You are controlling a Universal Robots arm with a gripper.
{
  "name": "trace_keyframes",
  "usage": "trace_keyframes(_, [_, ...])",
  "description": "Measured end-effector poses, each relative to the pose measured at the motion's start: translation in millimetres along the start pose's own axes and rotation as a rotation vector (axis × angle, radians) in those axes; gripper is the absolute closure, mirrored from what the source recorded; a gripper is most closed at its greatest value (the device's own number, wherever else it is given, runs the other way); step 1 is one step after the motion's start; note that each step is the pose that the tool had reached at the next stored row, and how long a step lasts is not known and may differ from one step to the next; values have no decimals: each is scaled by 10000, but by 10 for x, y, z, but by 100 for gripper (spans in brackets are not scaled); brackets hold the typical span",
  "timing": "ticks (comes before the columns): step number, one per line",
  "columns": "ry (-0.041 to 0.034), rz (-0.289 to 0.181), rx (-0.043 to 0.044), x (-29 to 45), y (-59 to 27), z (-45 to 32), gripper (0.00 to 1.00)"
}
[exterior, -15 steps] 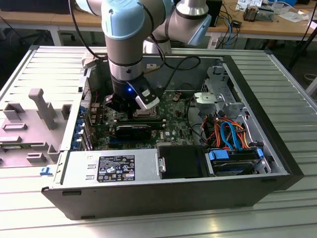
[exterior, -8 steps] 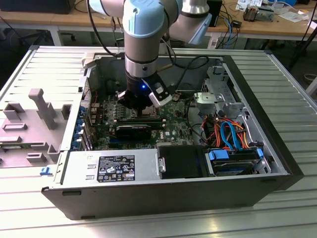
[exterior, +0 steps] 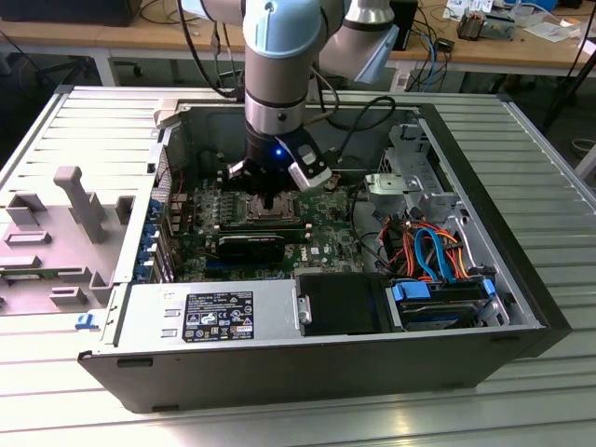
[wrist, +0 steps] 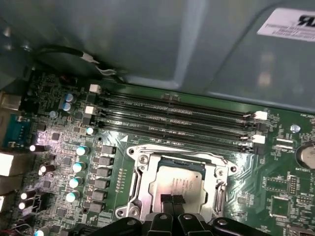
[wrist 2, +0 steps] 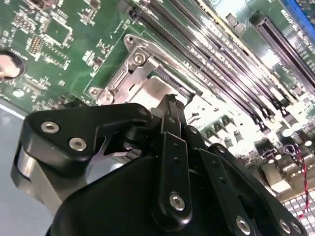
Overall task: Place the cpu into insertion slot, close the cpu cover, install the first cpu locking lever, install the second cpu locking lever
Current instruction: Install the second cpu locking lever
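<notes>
The cpu (wrist: 186, 178), a flat square chip with a dull silver top, lies in the insertion slot (wrist: 219, 194) on the green board. The cpu cover (wrist: 142, 183), a silver frame plate, lies flat around it. My gripper (wrist: 172, 199) hangs directly over the chip with its two black fingertips pressed together, at or just above the chip's near edge. In the second wrist view the gripper (wrist 2: 172, 102) points down at the socket's silver frame (wrist 2: 129, 73). In the exterior view the gripper (exterior: 270, 199) is low inside the open computer case, over the insertion slot (exterior: 250, 212).
Long black memory slots (wrist: 177, 118) run beside the socket. A black module lies just in front of it. The power supply (exterior: 209, 317), blue drive bays (exterior: 438, 303) and orange and blue cables (exterior: 428, 247) line the case. A grey case wall (wrist: 147, 39) stands close behind.
</notes>
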State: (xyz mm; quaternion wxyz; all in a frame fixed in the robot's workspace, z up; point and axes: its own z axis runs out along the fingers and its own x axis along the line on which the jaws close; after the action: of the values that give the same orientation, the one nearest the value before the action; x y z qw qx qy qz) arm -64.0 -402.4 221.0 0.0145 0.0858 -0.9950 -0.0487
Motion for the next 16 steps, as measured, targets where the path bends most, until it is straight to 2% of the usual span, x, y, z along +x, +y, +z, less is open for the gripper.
trace_keyframes(2, [0, 4, 1, 1, 8, -70, 89])
trace_keyframes(4, [0, 5, 1, 2, 19, -179, 89])
trace_keyframes(5, [0, 4, 1, 3, 20, -196, 89])
trace_keyframes(11, [-1, 4, 1, 4, 27, -261, 89])
trace_keyframes(16, [0, 4, 1, 4, 27, -263, 89])
